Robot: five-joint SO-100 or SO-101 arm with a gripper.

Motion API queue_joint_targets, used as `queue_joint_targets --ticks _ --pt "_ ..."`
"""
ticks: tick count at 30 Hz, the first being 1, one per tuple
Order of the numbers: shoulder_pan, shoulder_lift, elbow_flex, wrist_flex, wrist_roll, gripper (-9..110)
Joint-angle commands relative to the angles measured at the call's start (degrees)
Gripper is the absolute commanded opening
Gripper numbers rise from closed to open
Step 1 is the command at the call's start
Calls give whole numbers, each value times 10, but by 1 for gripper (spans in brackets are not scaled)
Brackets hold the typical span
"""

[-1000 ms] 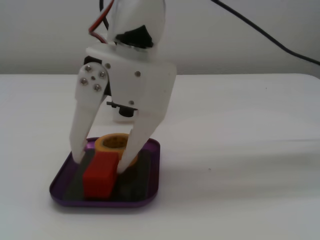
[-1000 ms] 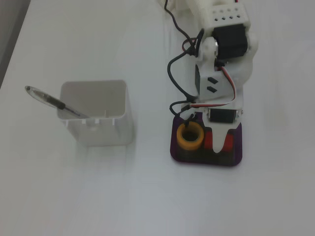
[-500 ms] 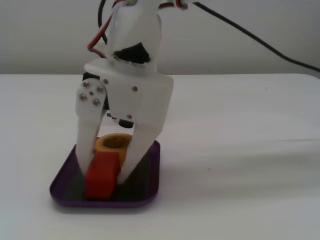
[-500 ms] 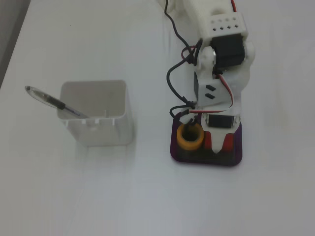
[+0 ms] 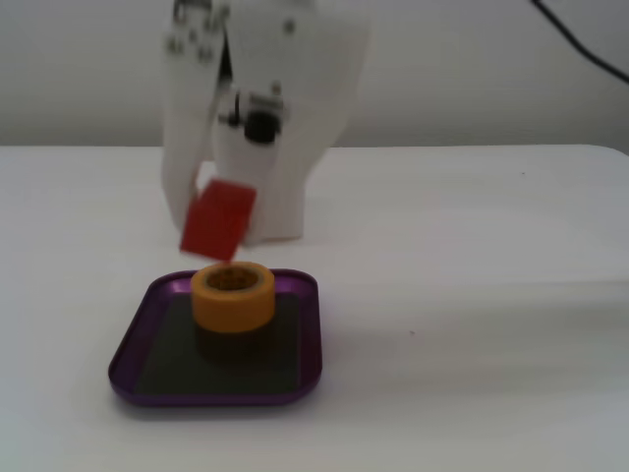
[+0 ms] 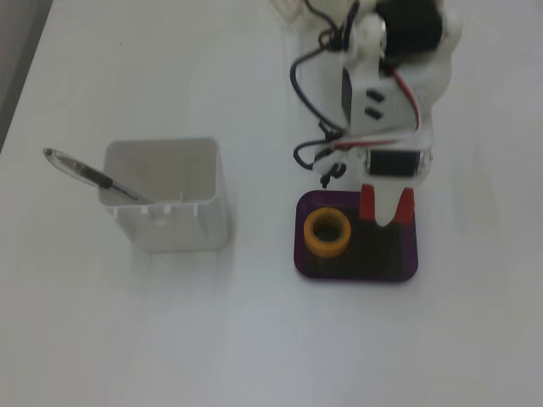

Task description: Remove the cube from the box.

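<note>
The red cube (image 5: 218,220) hangs tilted in the air above the back of the purple box (image 5: 211,397), held between the white fingers (image 5: 183,187) of my gripper (image 5: 224,234), which is shut on it. From above, the cube (image 6: 367,203) shows as red on both sides of a white finger (image 6: 386,210), and my gripper (image 6: 386,214) is over the far edge of the box (image 6: 356,277). Nothing of the cube touches the box's dark floor.
A yellow-orange tape roll (image 5: 232,293) stands inside the box, on its left half seen from above (image 6: 328,232). A tall white square container (image 6: 170,197) with a pen (image 6: 92,174) leaning in it stands to the left. Black and red cables (image 6: 316,102) hang by the arm.
My gripper closed on the cube while it lay in the box and has lifted it up and back, clear of the floor. The tape roll stayed in place.
</note>
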Motion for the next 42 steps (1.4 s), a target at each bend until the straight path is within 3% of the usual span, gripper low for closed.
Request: queue_joint_targets --ticks 1,6,15,21,31,37,42 --pt "-1 96 -48 59 0 0" --pt "6 133 -28 98 -4 -1" --pt "-2 210 220 89 -46 -1" --pt "-1 279 409 4 -58 -1" --pt "2 363 747 -262 -62 -1" --pt "8 361 819 -346 -62 0" --pt "8 368 821 -344 -58 4"
